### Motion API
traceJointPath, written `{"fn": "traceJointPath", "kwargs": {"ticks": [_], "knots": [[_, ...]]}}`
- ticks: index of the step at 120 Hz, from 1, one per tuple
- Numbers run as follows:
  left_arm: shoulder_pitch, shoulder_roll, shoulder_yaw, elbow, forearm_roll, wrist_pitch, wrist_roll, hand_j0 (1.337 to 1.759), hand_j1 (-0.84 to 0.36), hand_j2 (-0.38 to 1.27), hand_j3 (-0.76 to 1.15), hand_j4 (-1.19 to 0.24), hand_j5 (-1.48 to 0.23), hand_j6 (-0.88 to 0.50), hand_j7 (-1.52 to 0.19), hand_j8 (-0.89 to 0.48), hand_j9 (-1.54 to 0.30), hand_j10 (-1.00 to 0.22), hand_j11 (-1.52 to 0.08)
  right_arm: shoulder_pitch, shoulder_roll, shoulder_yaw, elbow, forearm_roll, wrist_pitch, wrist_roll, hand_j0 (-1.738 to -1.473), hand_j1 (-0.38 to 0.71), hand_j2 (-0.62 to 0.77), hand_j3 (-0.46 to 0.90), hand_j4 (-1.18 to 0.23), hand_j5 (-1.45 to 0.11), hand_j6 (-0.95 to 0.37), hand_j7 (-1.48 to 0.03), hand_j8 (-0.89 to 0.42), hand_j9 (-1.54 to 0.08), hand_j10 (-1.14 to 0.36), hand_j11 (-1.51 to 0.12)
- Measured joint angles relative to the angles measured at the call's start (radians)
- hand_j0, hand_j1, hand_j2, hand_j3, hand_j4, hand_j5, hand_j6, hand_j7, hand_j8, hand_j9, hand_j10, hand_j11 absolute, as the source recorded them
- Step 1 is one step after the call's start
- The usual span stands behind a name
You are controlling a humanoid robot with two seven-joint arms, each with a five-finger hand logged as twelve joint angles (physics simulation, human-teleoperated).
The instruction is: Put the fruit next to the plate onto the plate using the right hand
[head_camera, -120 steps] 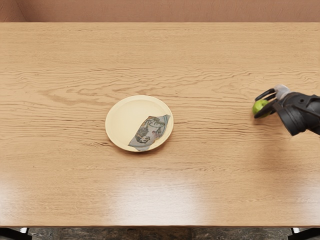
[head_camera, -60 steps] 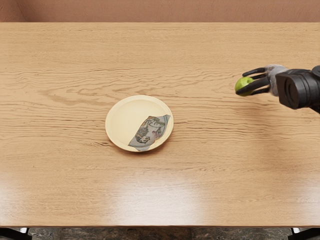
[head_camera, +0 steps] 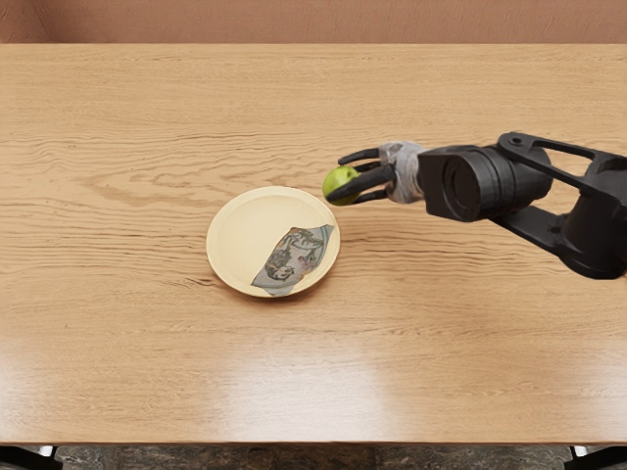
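The right robot hand grips the green fruit near the plate at mid-counter; carry it over bare plate, lower, then release gently.

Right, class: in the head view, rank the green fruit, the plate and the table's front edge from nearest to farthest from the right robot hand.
1. green fruit, held in the right robot hand
2. plate, just to its left
3. table's front edge, along the picture's bottom
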Motion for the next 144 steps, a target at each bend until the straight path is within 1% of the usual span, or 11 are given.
{"fn": "traceJointPath", "kwargs": {"ticks": [15, 34, 53, 70, 98, 114, 125, 144], "knots": [[0.000, 0.000, 0.000, 0.000, 0.000, 0.000, 0.000, 1.658, 0.07, 0.05, 0.00, -0.23, -0.30, -0.23, -0.30, -0.23, -0.30, -0.23, -0.30, 0.018, 0.094, 0.003, 0.010, -0.004, 0.000, 0.000, -1.657, 0.39, 0.37, 0.00, -0.80, -1.23, -0.25, -1.11, -0.17, -1.15, -0.42, -1.16], [0.000, 0.000, 0.000, 0.000, 0.000, 0.000, 0.000, 1.658, 0.07, 0.05, 0.00, -0.23, -0.30, -0.23, -0.30, -0.23, -0.30, -0.23, -0.30, 0.031, 0.167, -0.014, 0.015, -0.021, 0.001, 0.000, -1.657, 0.38, 0.37, 0.00, -0.80, -1.23, -0.24, -1.11, -0.17, -1.15, -0.42, -1.16], [0.000, 0.000, 0.000, 0.000, 0.000, 0.000, 0.000, 1.658, 0.07, 0.05, 0.00, -0.23, -0.30, -0.23, -0.30, -0.23, -0.30, -0.23, -0.30, 0.028, 0.196, -0.044, 0.002, -0.038, 0.000, 0.000, -1.655, 0.37, 0.34, 0.00, -0.81, -1.23, -0.26, -1.11, -0.18, -1.15, -0.42, -1.16], [0.000, 0.000, 0.000, 0.000, 0.000, 0.000, 0.000, 1.658, 0.07, 0.05, 0.00, -0.23, -0.30, -0.23, -0.30, -0.23, -0.30, -0.23, -0.30, 0.021, 0.202, -0.053, -0.007, -0.044, -0.001, 0.000, -1.655, 0.34, 0.31, 0.00, -0.79, -1.17, -0.30, -1.08, -0.22, -1.11, -0.47, -1.12], [0.000, 0.000, 0.000, 0.000, 0.000, 0.000, 0.000, 1.658, 0.07, 0.05, 0.00, -0.23, -0.30, -0.23, -0.30, -0.23, -0.30, -0.23, -0.30, 0.011, 0.203, -0.073, -0.039, -0.073, -0.003, 0.000, -1.656, 0.30, 0.26, 0.00, -0.71, -1.01, -0.40, -0.95, -0.34, -0.97, -0.56, -0.98], [0.000, 0.000, 0.000, 0.000, 0.000, 0.000, 0.000, 1.658, 0.07, 0.05, 0.00, -0.23, -0.30, -0.23, -0.30, -0.23, -0.30, -0.23, -0.30, 0.011, 0.204, -0.085, -0.052, -0.079, -0.005, -0.001, -1.657, 0.28, 0.20, 0.00, -0.64, -0.88, -0.44, -0.85, -0.36, -0.86, -0.59, -0.87], [0.000, 0.000, 0.000, 0.000, 0.000, 0.000, 0.000, 1.658, 0.07, 0.05, 0.00, -0.23, -0.30, -0.23, -0.30, -0.23, -0.30, -0.23, -0.30, 0.015, 0.205, -0.087, -0.055, -0.081, -0.005, -0.001, -1.657, 0.26, 0.11, 0.00, -0.59, -0.79, -0.44, -0.78, -0.39, -0.78, -0.56, -0.79], [0.000, 0.000, 0.000, 0.000, 0.000, 0.000, 0.000, 1.658, 0.07, 0.05, 0.00, -0.23, -0.30, -0.23, -0.30, -0.23, -0.30, -0.23, -0.30, 0.019, 0.226, -0.090, -0.064, -0.089, -0.005, -0.001, -1.658, 0.17, 0.01, 0.00, -0.47, -0.63, -0.41, -0.62, -0.36, -0.62, -0.45, -0.62]]}}
